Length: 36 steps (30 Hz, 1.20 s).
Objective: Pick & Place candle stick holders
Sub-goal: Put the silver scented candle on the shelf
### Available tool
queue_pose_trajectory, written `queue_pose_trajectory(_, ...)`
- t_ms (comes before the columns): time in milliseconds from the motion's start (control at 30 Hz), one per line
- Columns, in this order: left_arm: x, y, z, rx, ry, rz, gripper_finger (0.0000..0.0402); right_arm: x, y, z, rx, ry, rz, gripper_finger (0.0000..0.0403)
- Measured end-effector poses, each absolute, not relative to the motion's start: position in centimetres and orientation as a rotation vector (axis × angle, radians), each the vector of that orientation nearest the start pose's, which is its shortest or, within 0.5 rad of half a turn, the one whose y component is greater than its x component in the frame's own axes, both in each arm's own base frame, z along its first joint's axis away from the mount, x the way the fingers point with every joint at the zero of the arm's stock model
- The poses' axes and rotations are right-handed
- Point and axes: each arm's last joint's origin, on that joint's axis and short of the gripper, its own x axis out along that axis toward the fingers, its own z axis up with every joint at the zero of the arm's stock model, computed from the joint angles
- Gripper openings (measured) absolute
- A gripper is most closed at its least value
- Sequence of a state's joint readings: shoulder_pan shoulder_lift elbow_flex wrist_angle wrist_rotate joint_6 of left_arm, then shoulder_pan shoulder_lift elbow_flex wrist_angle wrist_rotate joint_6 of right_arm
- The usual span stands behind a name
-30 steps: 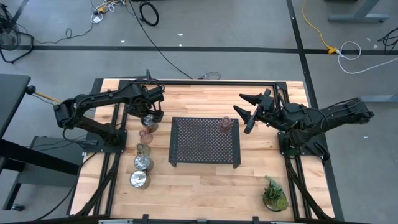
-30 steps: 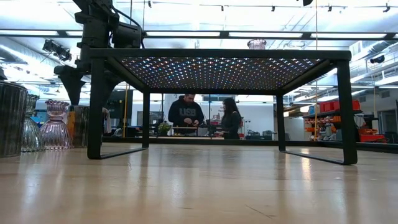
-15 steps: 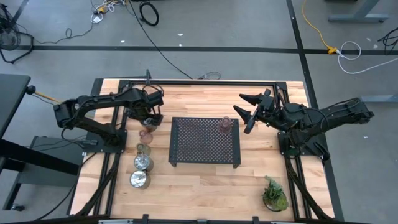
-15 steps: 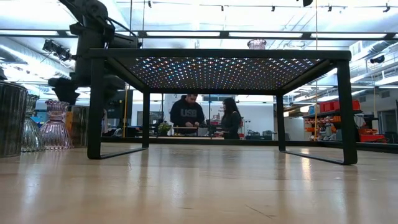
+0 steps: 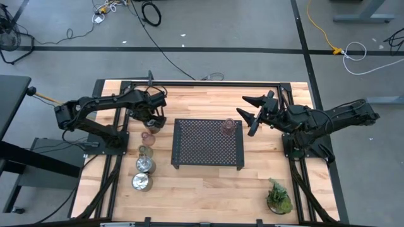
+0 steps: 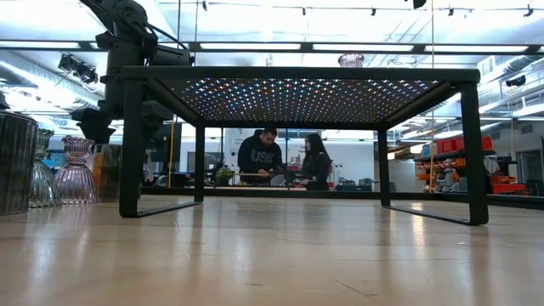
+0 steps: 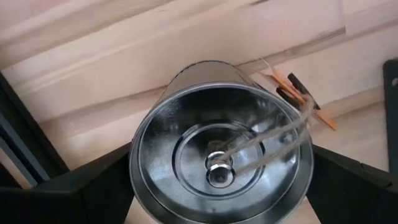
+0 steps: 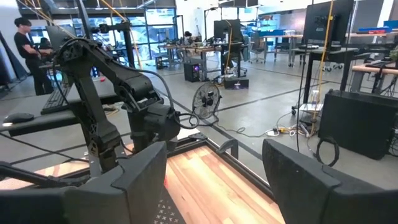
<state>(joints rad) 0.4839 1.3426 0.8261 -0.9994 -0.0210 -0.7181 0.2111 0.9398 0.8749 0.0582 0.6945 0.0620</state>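
Between my left gripper's (image 7: 217, 193) spread fingers sits a silver holder (image 7: 219, 163) (hidden from above); right gripper (image 5: 247, 116) hovers, released.

The black perforated tray (image 6: 297, 81) stands on thin legs across the middle of the wooden table (image 6: 272, 255), its underside dotted with light through the holes; a pinkish glass holder (image 6: 350, 60) shows just above its top edge, right of centre; at the far left stand a dark ribbed silver holder (image 6: 17, 161), a clear glass one (image 6: 44, 178) and a pink glass holder (image 6: 77, 170), close together; the left arm (image 6: 127, 51) comes down behind the tray's left front leg, its gripper (image 6: 119, 119) low beside those holders; beyond the table, two people (image 6: 285, 161) stand at a bench in the room.
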Motion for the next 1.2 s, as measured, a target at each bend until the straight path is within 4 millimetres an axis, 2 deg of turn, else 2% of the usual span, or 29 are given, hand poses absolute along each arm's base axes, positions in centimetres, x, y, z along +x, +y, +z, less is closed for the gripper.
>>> queue_pose_trajectory(233,18.2,9.6,19.5,-0.917,1.326,0.945,0.0358,20.2,2.3,36.0,0.056,-0.010,-0.517,0.0265)
queue_pose_trajectory(567,18.2,9.7,19.5,-0.921,1.312,0.984,0.0357,20.2,2.4,36.0,0.056,-0.009,-0.515,0.0265)
queue_pose_trajectory(867,18.2,9.6,19.6,-0.964,1.326,0.951,0.0357,20.1,2.3,35.8,0.043,0.014,-0.544,0.0265)
queue_pose_trajectory(1000,18.4,9.6,20.9,-0.983,1.354,0.932,0.0357,20.1,2.2,35.4,0.038,0.044,-0.569,0.0265)
queue_pose_trajectory(1200,19.0,10.0,24.7,-0.919,1.347,0.927,0.0356,20.1,2.2,35.3,0.054,0.046,-0.569,0.0265)
